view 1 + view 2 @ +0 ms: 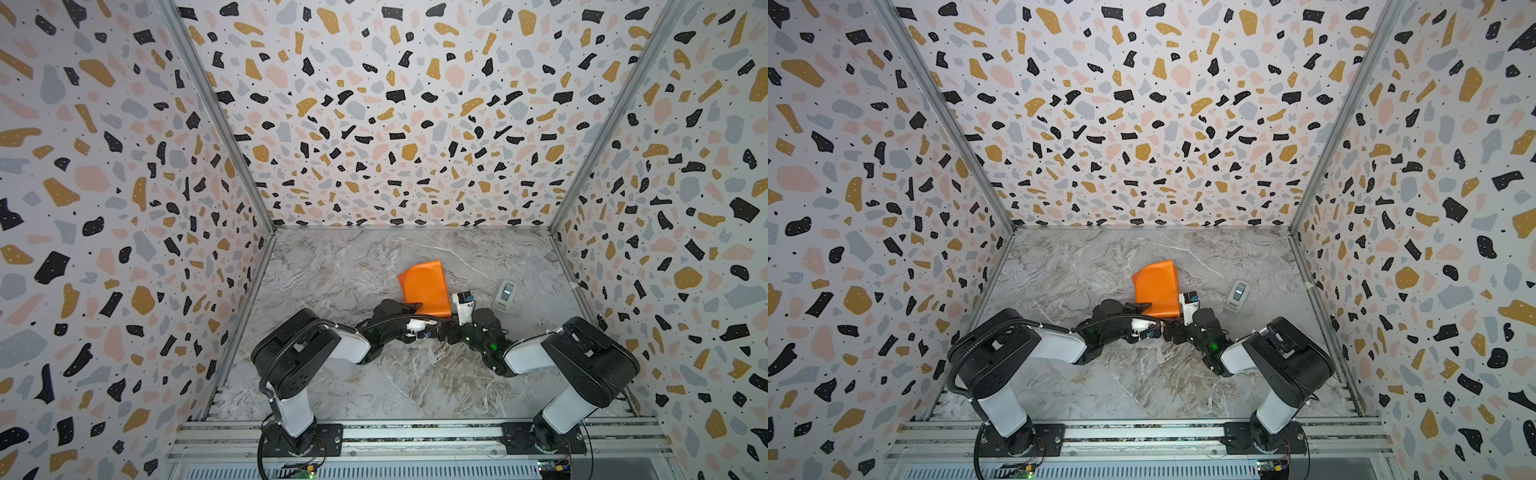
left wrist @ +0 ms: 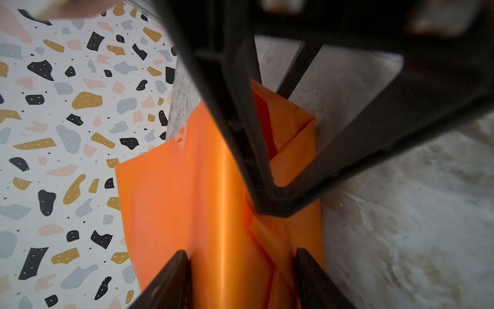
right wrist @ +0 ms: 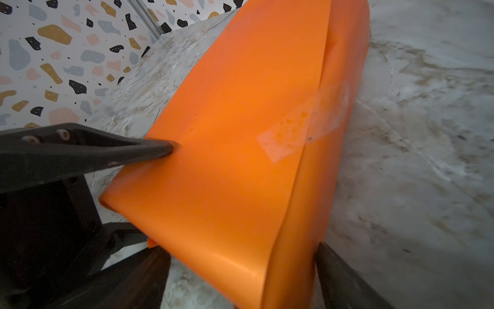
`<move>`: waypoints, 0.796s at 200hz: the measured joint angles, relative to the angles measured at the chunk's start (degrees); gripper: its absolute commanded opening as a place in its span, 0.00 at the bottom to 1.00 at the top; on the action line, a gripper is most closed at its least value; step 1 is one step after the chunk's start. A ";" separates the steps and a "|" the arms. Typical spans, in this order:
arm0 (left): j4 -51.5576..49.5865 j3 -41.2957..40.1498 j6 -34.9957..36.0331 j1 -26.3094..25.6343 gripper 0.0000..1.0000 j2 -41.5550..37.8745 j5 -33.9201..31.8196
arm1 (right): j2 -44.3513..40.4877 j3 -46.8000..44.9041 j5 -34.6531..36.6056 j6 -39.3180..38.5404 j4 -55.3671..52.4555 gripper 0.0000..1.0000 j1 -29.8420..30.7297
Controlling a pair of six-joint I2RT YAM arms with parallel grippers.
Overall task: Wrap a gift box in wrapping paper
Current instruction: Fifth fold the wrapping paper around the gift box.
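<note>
The wrapping paper (image 1: 424,289) lies orange side out, folded into a parcel in the middle of the table, and shows in both top views (image 1: 1156,286). The gift box is hidden inside it. A strip of clear tape (image 3: 307,125) bridges the paper's seam. My left gripper (image 2: 240,256) straddles the parcel's near end, both fingers pressing the paper from either side. My right gripper (image 3: 240,254) stands open around the same end. One of its fingers (image 3: 328,264) touches the paper, and the other (image 3: 149,270) is clear of it.
A small grey tape dispenser (image 1: 505,294) stands on the marble table (image 1: 340,266) to the right of the parcel. Terrazzo-patterned walls close the table in on three sides. Both arms reach in from the front rail (image 1: 415,432) and meet at the parcel's near end.
</note>
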 measured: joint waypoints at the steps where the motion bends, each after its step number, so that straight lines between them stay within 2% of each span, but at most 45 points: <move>1: 0.00 0.00 0.00 0.00 0.62 0.00 0.00 | 0.07 0.00 0.00 0.09 0.02 0.87 0.00; 57: -0.02 0.00 0.00 0.00 0.62 0.00 -0.02 | 0.96 0.11 -0.24 1.95 0.55 0.95 0.02; 159: -0.04 0.00 -0.04 0.02 0.60 0.00 0.02 | 0.63 0.33 -1.31 5.62 1.44 0.97 -0.26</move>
